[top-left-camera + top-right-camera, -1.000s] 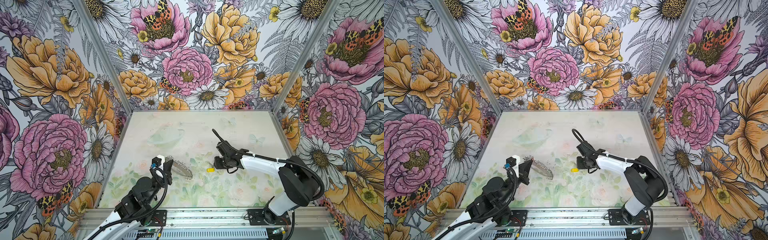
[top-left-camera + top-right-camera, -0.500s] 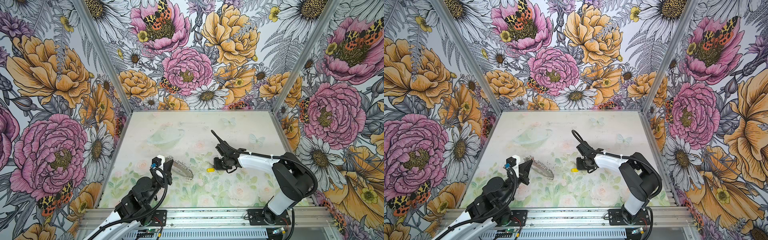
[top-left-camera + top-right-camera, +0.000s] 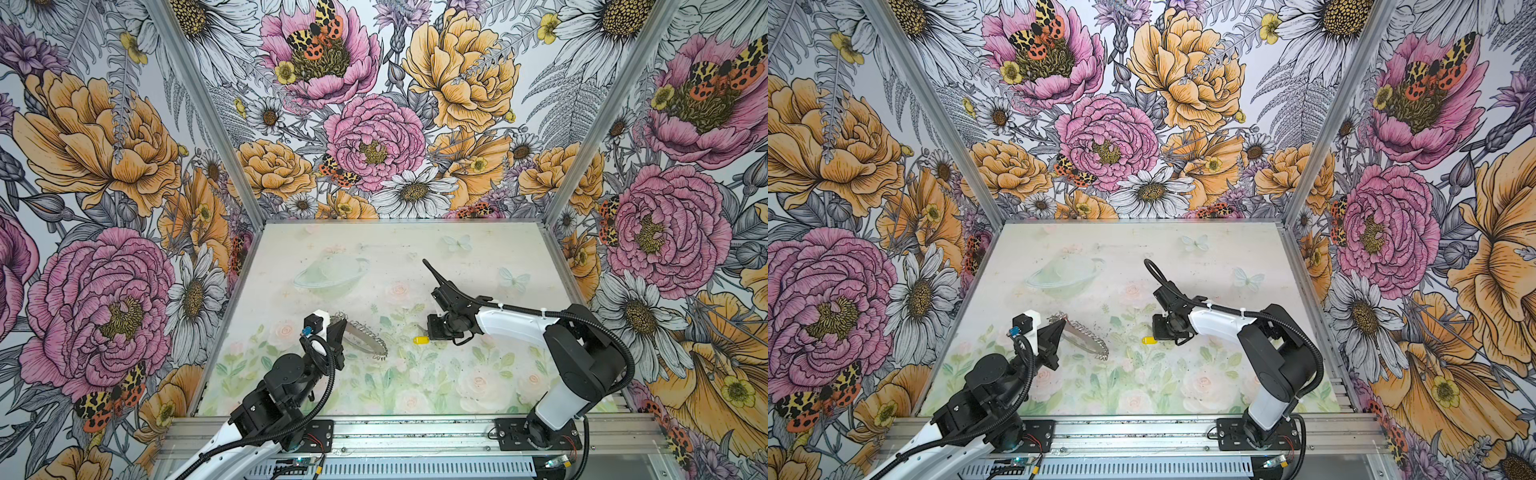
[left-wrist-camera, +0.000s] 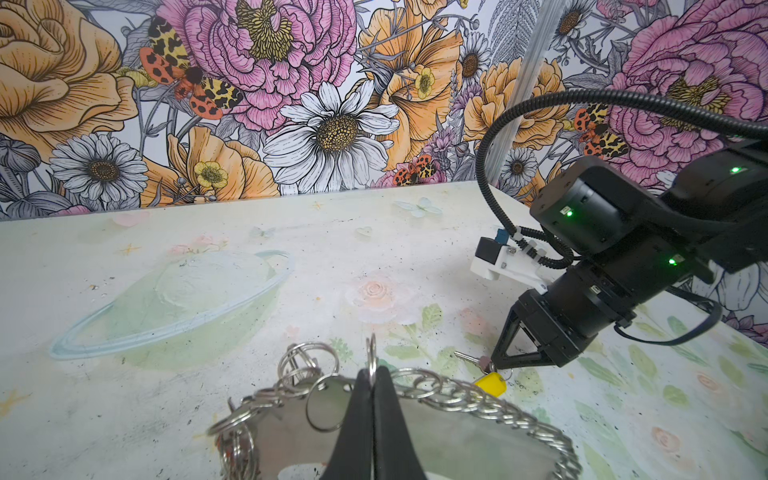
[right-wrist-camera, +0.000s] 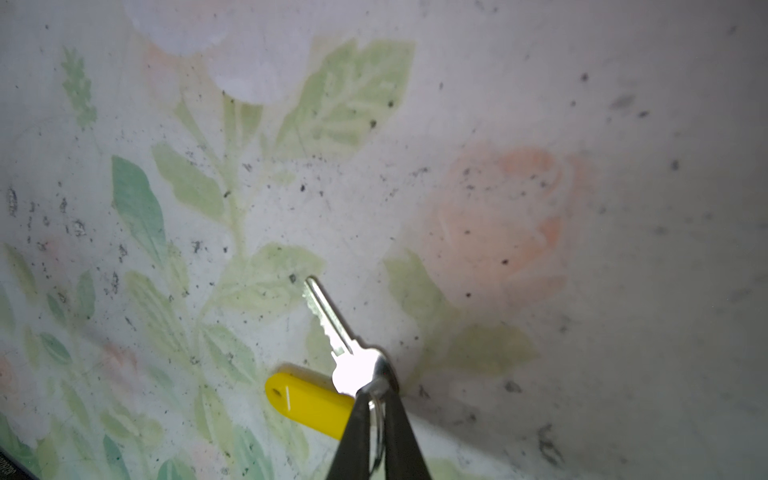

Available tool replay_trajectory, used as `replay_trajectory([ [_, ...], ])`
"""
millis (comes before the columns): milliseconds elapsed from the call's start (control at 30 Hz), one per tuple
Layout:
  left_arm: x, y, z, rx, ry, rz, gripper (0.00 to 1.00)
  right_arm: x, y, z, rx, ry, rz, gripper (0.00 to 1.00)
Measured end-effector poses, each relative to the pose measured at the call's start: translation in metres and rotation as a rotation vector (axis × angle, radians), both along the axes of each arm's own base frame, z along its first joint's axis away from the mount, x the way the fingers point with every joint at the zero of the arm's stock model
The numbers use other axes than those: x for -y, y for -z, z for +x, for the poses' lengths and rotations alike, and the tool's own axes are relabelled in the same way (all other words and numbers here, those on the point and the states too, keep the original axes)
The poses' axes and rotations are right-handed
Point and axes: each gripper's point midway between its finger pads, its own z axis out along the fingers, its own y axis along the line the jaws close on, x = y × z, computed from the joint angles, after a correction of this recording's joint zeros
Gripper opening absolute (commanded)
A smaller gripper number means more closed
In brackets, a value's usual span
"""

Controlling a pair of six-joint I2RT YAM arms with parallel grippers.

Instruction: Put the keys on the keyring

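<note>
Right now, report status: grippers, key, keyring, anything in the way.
Left gripper shut on keyring. Right gripper shut on yellow-tag key, at its head, on the table. Key and keyring apart, nothing between them.

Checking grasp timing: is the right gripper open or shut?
Shut: the right gripper pinches the key by its ring, beside the yellow tag.

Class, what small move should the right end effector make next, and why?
Probably lift the key clear of the table: the right end effector is shut at its head, and the left end effector holds the keyring nearby.
</note>
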Motion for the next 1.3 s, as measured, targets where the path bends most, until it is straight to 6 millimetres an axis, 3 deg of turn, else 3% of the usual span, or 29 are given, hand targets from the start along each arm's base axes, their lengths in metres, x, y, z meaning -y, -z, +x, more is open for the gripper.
replay_trajectory([
  [267, 0.0, 0.0, 0.0, 0.0, 0.0, 0.001, 0.0, -0.003, -0.008, 0.003, 0.028, 0.003, 0.025, 0.0],
  [467, 0.0, 0.0, 0.0, -0.001, 0.0, 0.001, 0.0, -0.012, -0.027, 0.009, 0.16, -0.017, 0.041, 0.0],
  [700, 0.0, 0.0, 0.0, -0.001, 0.0, 0.001, 0.0, -0.022, -0.031, 0.016, 0.333, -0.072, -0.037, 0.0],
  [967, 0.0, 0.001, 0.0, -0.004, 0.0, 0.005, 0.0, -0.022, -0.021, 0.032, 0.463, -0.126, -0.151, 0.0],
  [1167, 0.0, 0.001, 0.0, -0.004, 0.0, 0.005, 0.0, -0.013, -0.002, 0.026, 0.511, -0.193, -0.195, 0.0],
  [1300, 0.001, 0.002, 0.001, -0.004, 0.0, 0.008, 0.0, -0.013, -0.002, 0.029, 0.57, -0.211, -0.185, 0.0],
])
